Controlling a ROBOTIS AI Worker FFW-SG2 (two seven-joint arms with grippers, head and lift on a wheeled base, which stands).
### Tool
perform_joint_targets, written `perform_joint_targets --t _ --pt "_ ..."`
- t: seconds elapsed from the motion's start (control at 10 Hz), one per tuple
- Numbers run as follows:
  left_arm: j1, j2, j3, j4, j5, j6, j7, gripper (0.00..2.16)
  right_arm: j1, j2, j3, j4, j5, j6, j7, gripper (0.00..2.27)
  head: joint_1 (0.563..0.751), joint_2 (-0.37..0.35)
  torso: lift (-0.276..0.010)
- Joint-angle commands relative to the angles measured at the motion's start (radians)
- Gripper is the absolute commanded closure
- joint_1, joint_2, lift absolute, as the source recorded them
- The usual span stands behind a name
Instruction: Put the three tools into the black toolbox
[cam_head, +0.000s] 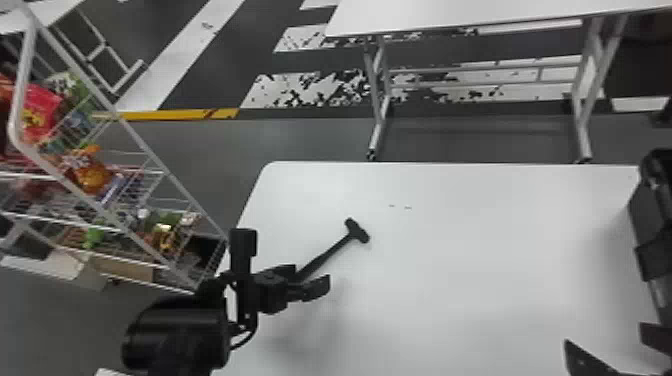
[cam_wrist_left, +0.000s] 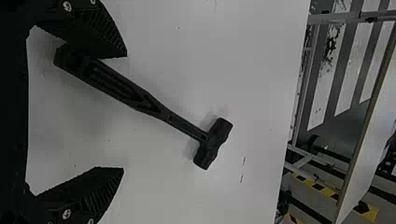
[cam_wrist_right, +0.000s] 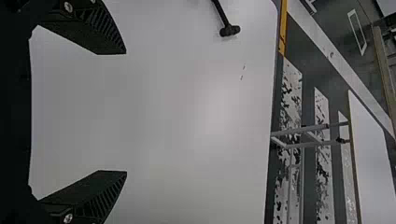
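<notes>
Left fingers (cam_wrist_left: 93, 193) spread by handle end of hammer (cam_wrist_left: 152, 106), presumably placed for pinching; right fingers (cam_wrist_right: 93, 195) spread above surface (cam_wrist_right: 196, 140), probably apart to avoid crowding.

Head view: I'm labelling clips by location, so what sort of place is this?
Probably a robot test area or workshop, though I can't be sure: a hammer lies on a plain white table, a wire rack holds colourful packets, and broad white stripes mark the floor.
</notes>
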Motion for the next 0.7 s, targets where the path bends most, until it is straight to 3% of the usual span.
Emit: perform_joint_targets --t 0.0,0.3,0.4,0.6 --pt "0.019 -0.018 -0.007 -0.013 0.0 0.0 0.001 0.12 -0.003 0.0 0.004 -0.001 -0.001 -0.004 0.0 0.08 0.695 0.307 -0.051" --pt "0.045 -0.034 -0.022 -0.046 0.0 0.0 0.012 0.12 -0.007 0.001 0.006 0.002 -0.002 -0.01 0.0 0.08 0.695 0.282 -0.051" --pt "0.061 -0.034 -0.007 -0.116 0.003 0.058 0.017 0.12 -0.009 0.001 0.006 0.007 -0.002 -0.013 0.002 0.08 0.695 0.275 -0.051" --pt "0.11 -0.031 0.047 -0.342 0.033 0.282 0.027 0.12 -0.019 0.004 0.007 0.028 -0.008 -0.025 0.0 0.08 0.695 0.283 -0.051"
